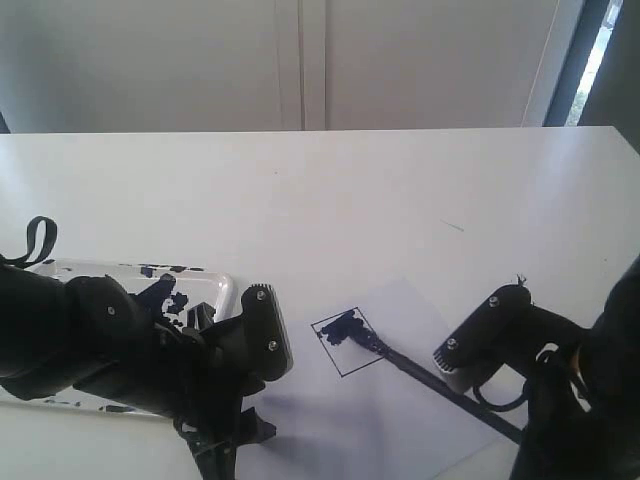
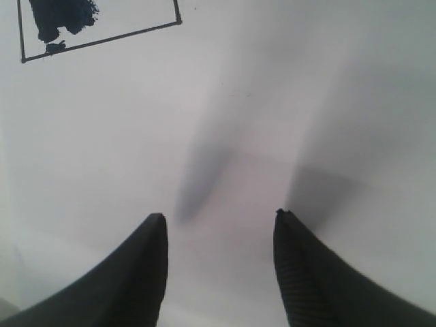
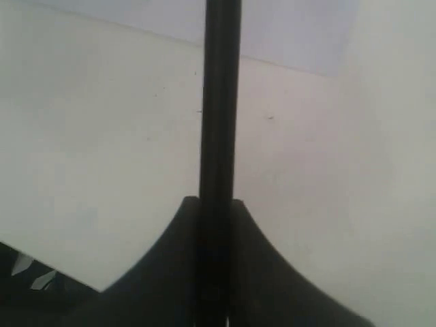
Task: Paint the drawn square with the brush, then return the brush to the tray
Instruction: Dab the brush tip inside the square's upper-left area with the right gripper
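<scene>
The drawn square (image 1: 352, 352) is outlined in black on a white paper sheet (image 1: 405, 315), with a dark blue smear in its far left part. The black brush (image 1: 420, 376) slants from that smear toward the lower right. In the right wrist view my right gripper (image 3: 216, 201) is shut on the brush (image 3: 221, 102) handle. The silvery tray (image 1: 222, 288), smeared with blue-black paint, lies at the left, partly hidden by my left arm. My left gripper (image 2: 219, 216) stands open and empty over the paper, a little short of the square (image 2: 122, 24).
The white table (image 1: 320, 200) stretches back to a pale wall. My left arm (image 1: 120, 340) covers the near part of the tray. My right arm (image 1: 580, 400) fills the lower right corner.
</scene>
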You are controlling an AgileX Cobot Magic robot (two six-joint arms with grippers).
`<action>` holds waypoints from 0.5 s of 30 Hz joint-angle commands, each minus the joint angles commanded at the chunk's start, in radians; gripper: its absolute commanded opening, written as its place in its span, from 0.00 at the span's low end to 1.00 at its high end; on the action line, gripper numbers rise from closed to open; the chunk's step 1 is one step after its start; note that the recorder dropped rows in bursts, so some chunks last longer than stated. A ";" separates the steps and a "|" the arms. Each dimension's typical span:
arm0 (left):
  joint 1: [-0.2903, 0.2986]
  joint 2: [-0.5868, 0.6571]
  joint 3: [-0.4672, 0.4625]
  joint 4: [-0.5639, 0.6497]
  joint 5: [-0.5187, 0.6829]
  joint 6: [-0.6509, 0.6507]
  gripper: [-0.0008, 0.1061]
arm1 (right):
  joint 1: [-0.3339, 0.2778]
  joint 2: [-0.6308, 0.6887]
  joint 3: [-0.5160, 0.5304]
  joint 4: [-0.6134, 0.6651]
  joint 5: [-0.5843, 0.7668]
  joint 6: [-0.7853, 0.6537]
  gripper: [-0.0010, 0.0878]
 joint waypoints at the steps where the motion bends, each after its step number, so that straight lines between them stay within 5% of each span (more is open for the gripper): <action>1: 0.000 0.000 0.000 0.000 0.000 0.000 0.51 | 0.000 0.000 0.000 0.005 0.000 -0.007 0.01; 15: 0.000 0.000 0.000 0.000 -0.002 0.000 0.51 | 0.000 0.000 0.000 0.042 0.001 -0.041 0.01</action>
